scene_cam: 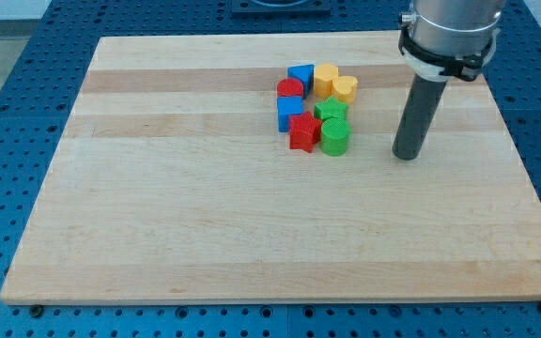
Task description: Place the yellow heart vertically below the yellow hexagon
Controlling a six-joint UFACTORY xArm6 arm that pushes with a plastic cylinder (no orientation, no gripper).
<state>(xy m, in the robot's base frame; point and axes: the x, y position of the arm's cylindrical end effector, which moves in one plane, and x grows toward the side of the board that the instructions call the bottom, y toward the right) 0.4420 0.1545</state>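
Upper centre of the wooden board [205, 225], my blocks sit clustered: red cylinder [290, 88], blue cube [289, 112], blue triangle [301, 74], red star [302, 132], then yellow hexagon [324, 78] with yellow heart [346, 88] touching its right side, green star [331, 110] and green cylinder [334, 137] below. My tip [405, 156], a bare rod without jaws, rests well right of them
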